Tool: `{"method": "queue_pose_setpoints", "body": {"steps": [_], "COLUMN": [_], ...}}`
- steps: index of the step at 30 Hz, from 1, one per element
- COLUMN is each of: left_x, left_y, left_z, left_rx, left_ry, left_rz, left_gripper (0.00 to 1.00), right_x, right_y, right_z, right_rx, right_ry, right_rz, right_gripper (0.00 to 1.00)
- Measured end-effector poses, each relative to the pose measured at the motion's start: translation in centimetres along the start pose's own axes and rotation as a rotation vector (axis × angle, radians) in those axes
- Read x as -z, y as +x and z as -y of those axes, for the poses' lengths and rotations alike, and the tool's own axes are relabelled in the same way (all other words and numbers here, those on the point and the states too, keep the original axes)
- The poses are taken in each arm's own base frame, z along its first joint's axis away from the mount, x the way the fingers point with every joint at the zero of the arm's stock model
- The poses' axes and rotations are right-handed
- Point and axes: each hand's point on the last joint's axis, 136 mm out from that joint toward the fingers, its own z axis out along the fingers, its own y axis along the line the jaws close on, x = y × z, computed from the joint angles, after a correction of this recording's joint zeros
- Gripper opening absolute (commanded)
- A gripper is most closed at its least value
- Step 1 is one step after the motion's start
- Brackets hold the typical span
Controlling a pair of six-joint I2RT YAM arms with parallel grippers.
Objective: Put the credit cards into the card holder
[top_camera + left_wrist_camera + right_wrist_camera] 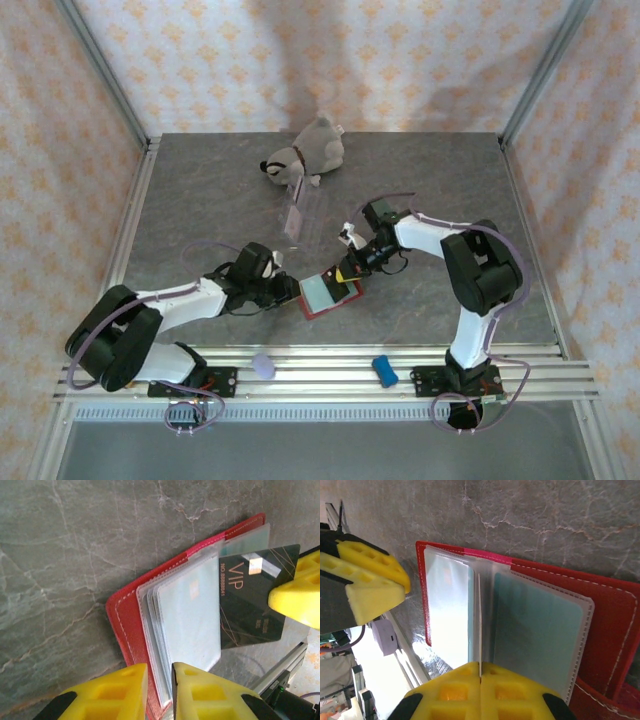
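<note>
— Where's the card holder [125, 615]?
— Lying open on the surface [75, 555]. The left hand [159, 680], nearly closed, hovers just off its near edge. The right hand [480, 672], clamped, holds a black card [250, 600] at the sleeves' edge.
— Handling?
— The card seems light, stiff and slick, the sleeves floppy. Hold its outer end. There's open room around.

soft, even light over the top view, arms [190, 300] dropping only faint shadows on the grey table [200, 200]. up close the near yellow fingers [200, 676] go soft and blurry. white glare washes the clear pockets of the card holder [447, 610], and the black card [250, 605] catches a bright glint.
</note>
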Motion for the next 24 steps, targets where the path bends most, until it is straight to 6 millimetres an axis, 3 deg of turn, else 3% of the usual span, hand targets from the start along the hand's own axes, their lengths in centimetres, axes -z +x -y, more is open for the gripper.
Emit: {"method": "queue_pose_setpoints", "body": {"steps": [8, 15, 24], "left_x": [-1.4, -2.1, -2.0], "left_y": [-0.1, -0.7, -0.8], "left_z": [-1.1, -0.7, -1.0], "left_rx": [0.014, 0.008, -0.002], "left_ry": [-0.026, -0.014, -0.034], "left_rz": [-0.014, -0.007, -0.006], "left_gripper": [0.17, 0.15, 0.14], "right_x": [-0.3, -1.0, -0.1], "right_y": [-0.1, 0.1, -0.2], "right_z": [-1.0, -0.6, -0.4], "right_rx": [-0.007, -0.041, -0.059], "right_ry": [-0.08, -0.103, -0.104], "right_rz": [-0.004, -0.016, 0.01], "right_gripper": [0.0, 0.0, 0.0]}}
